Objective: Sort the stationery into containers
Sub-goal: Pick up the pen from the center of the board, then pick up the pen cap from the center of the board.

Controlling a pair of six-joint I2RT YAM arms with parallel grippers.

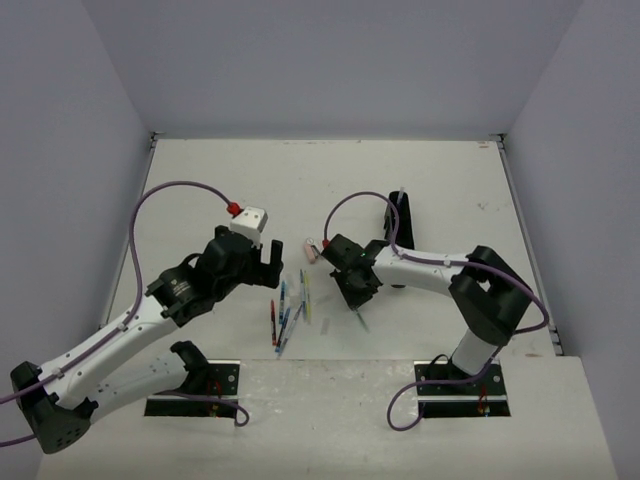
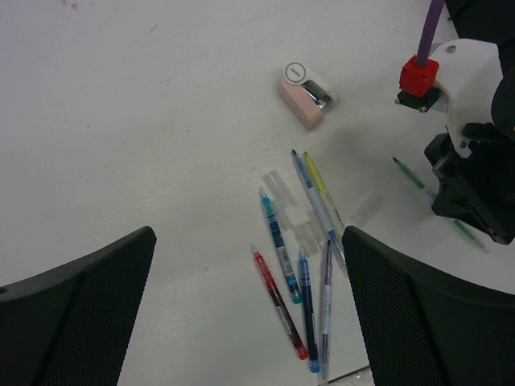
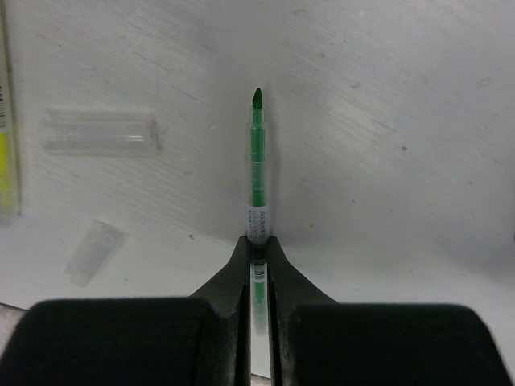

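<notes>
Seen from the right wrist, a green pen (image 3: 257,153) lies on the white table, and my right gripper (image 3: 257,249) is shut on its labelled barrel. From above, that gripper (image 1: 356,298) sits low over the green pen (image 1: 360,320). My left gripper (image 2: 248,265) hangs open above a loose cluster of pens: a red one (image 2: 279,304), a teal one (image 2: 279,245), a dark blue one (image 2: 308,310) and a yellow one (image 2: 322,189). A pinkish-white eraser-like piece (image 2: 306,96) lies beyond them. The black tray (image 1: 401,222) stands behind the right arm, partly hidden.
Two clear pen caps (image 3: 98,133) (image 3: 95,252) lie left of the green pen. The pen cluster (image 1: 290,308) sits between the two arms near the table's front edge. Grey walls close in the table on three sides.
</notes>
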